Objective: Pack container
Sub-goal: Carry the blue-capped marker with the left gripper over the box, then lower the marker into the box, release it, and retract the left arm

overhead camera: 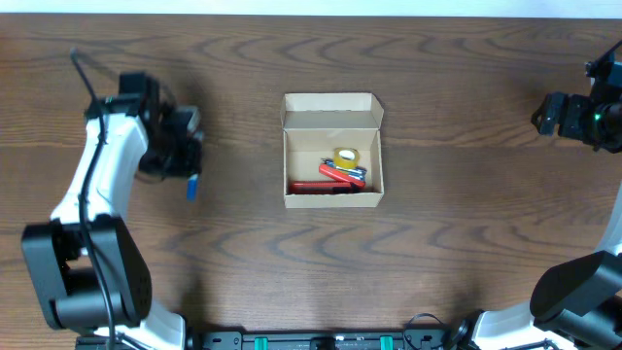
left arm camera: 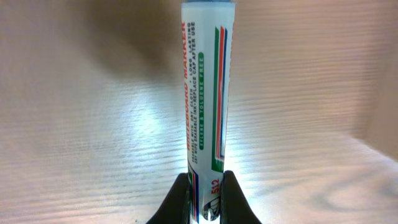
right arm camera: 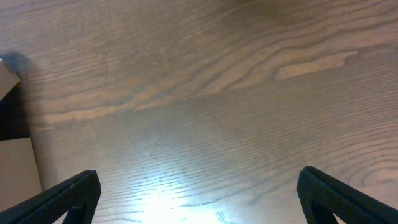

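The container (overhead camera: 333,149), a tan cardboard box with its lid flap folded back, sits open at the table's middle. Inside lie a yellow tape roll (overhead camera: 346,157) and a red pen (overhead camera: 321,188). Well to the left of the box, my left gripper (overhead camera: 189,167) is shut on a white whiteboard marker (left arm camera: 208,93); its blue end (overhead camera: 191,186) pokes out below the fingers. In the left wrist view the black fingertips (left arm camera: 180,196) pinch the marker's lower barrel above the wood. My right gripper (overhead camera: 544,115) hovers at the far right, open, with nothing between its fingers (right arm camera: 68,198).
The dark wood table (overhead camera: 457,243) surrounds the box. A corner of the cardboard box (right arm camera: 17,168) shows at the left edge of the right wrist view. Both arm bases stand along the front edge.
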Action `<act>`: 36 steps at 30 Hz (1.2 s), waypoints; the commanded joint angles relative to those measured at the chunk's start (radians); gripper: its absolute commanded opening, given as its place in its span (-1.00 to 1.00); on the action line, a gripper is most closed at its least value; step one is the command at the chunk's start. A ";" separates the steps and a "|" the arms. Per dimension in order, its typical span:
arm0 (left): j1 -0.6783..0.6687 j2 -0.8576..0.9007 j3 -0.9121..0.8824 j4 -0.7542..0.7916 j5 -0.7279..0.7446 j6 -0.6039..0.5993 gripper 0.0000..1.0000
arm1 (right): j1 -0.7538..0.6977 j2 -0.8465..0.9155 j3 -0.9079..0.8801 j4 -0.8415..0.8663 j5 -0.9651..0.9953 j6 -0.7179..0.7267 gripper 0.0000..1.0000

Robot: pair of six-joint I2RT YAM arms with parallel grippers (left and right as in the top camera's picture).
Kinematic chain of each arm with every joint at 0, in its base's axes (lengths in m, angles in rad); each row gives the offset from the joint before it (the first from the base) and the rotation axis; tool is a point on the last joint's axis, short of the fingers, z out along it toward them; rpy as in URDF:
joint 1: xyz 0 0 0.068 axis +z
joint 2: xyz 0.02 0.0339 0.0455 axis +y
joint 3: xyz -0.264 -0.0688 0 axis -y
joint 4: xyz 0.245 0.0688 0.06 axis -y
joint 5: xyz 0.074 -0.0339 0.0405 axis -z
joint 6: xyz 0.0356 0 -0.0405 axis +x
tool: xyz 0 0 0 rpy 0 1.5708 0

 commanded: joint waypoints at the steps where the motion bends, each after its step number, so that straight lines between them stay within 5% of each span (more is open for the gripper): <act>1: -0.116 -0.051 0.161 -0.088 0.048 0.206 -0.89 | -0.003 0.010 -0.003 -0.002 -0.005 -0.014 0.98; 9: -0.423 -0.051 0.481 -0.196 -0.035 0.523 -0.89 | -0.003 0.010 -0.003 -0.002 -0.005 -0.014 0.99; 17: -0.634 -0.023 0.513 -0.184 -0.093 0.881 -0.88 | -0.003 0.010 -0.003 0.000 -0.005 -0.014 0.98; 36: -0.651 0.313 0.513 -0.117 -0.078 0.894 -0.88 | -0.003 0.010 -0.003 0.000 -0.008 -0.014 0.99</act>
